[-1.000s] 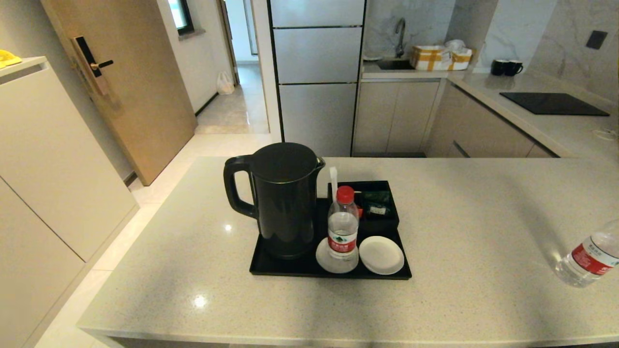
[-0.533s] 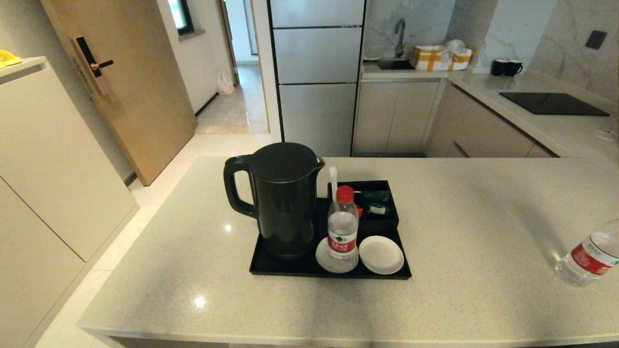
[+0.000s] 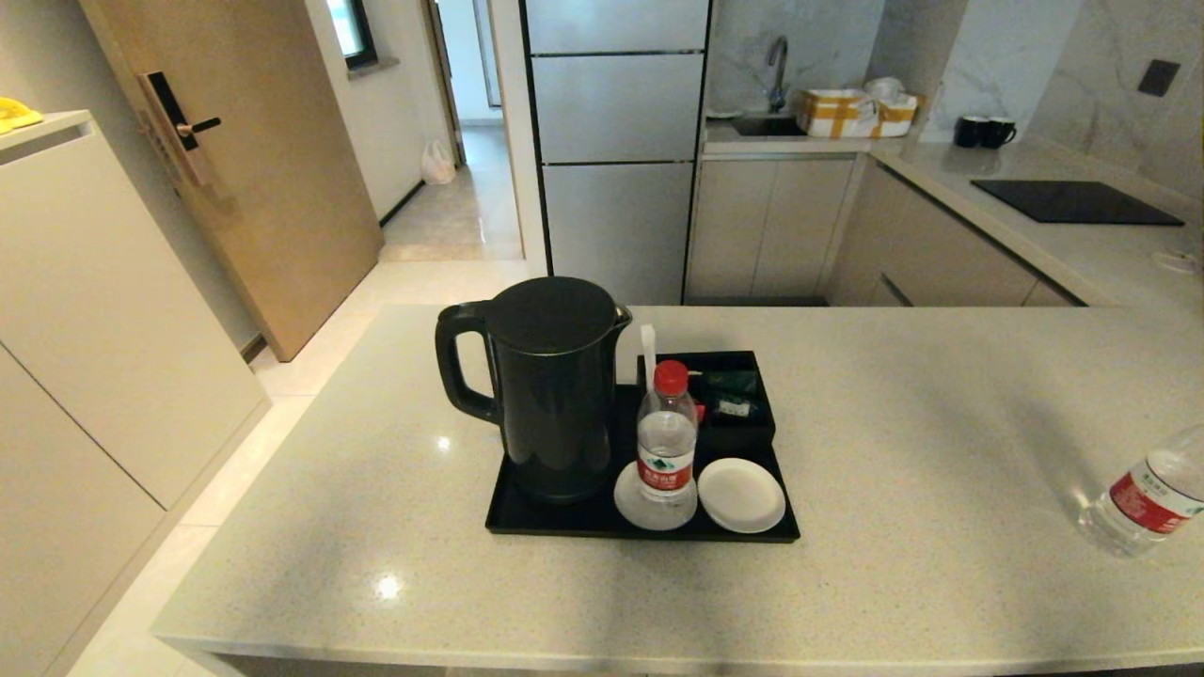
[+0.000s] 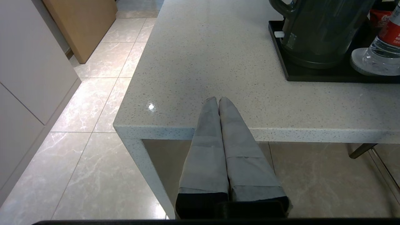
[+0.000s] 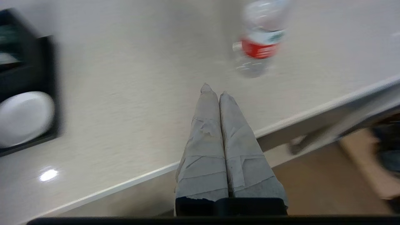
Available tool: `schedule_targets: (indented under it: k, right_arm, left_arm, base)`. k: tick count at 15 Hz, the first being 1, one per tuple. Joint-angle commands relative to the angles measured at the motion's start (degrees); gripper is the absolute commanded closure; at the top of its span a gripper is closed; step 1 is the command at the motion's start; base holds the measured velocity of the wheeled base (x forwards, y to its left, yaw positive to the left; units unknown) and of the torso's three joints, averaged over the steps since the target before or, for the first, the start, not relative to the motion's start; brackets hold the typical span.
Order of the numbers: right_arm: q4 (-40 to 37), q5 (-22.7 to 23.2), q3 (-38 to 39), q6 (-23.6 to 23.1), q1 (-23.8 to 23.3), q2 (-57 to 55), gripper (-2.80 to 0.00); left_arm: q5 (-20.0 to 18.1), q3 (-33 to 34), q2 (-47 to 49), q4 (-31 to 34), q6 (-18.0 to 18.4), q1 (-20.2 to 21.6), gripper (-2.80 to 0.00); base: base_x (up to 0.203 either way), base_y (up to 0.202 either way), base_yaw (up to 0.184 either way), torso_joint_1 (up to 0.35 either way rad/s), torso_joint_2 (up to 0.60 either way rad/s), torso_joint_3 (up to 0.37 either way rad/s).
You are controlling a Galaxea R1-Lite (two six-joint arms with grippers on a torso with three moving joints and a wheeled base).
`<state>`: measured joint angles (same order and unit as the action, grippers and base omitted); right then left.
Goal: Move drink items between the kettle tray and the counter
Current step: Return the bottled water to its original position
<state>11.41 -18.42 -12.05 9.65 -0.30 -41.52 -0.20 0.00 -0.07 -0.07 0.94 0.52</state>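
One water bottle (image 3: 667,437) with a red cap stands on the left white coaster (image 3: 632,508) of the black kettle tray (image 3: 527,517); it also shows as the bottle (image 4: 386,47) in the left wrist view. The second water bottle (image 3: 1143,494) stands on the grey speckled counter (image 3: 922,423) at the far right, cut by the picture's edge, and appears as the bottle (image 5: 261,37) ahead of my right gripper. The right gripper (image 5: 212,89) is shut and empty near the counter's front edge. My left gripper (image 4: 217,99) is shut and empty at the counter's front left edge. Neither gripper appears in the head view.
A black kettle (image 3: 550,385) fills the tray's left half. The second coaster (image 3: 741,495) is bare. A black compartment box (image 3: 720,395) with sachets sits at the tray's back. Beyond lie a hob (image 3: 1077,200) and a sink worktop (image 3: 781,132).
The head view barely differs; the far-right bottle sits in the same place in the picture as before.
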Motion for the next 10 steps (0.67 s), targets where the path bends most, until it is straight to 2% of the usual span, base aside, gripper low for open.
schedule_targets:
  k: [1,3,5,8,9,10]
  right_arm:
    - [0.9,3.42,-2.06,3.2,-0.11,-8.44,0.0]
    - [2.48,14.28,-4.2,7.85,-0.51,-13.04,0.0]
    - [2.94,20.85,-4.25,8.68,-3.0,-13.15,0.0]
    - [3.47,27.44,-4.64,8.12,-8.34,-14.96,0.0]
    - [3.6,29.43,-4.99,7.88,-11.8,-16.74,0.0]
    - [3.87,31.02,-5.39,7.59,-17.26,-18.34,0.0]
  left_arm:
    - [0.03,0.09,0.07,-0.01,0.03,0.0,0.0]
    - [-0.02,0.09,0.07,-0.01,0.03,0.06,0.0]
    - [0.03,0.09,0.07,-0.01,0.03,0.0,0.0]
    - [0.03,0.09,0.07,-0.01,0.03,0.0,0.0]
    - [0.03,0.09,0.07,-0.01,0.03,0.0,0.0]
    - [-0.06,0.09,0.07,-0.01,0.03,0.0,0.0]
  base:
    - [0.0,0.0,0.0,0.0,0.0,0.0]
    - [0.0,0.0,0.0,0.0,0.0,0.0]
    - [0.0,0.0,0.0,0.0,0.0,0.0]
    - [0.0,0.0,0.0,0.0,0.0,0.0]
    - [0.0,0.0,0.0,0.0,0.0,0.0]
    - [0.0,0.0,0.0,0.0,0.0,0.0]
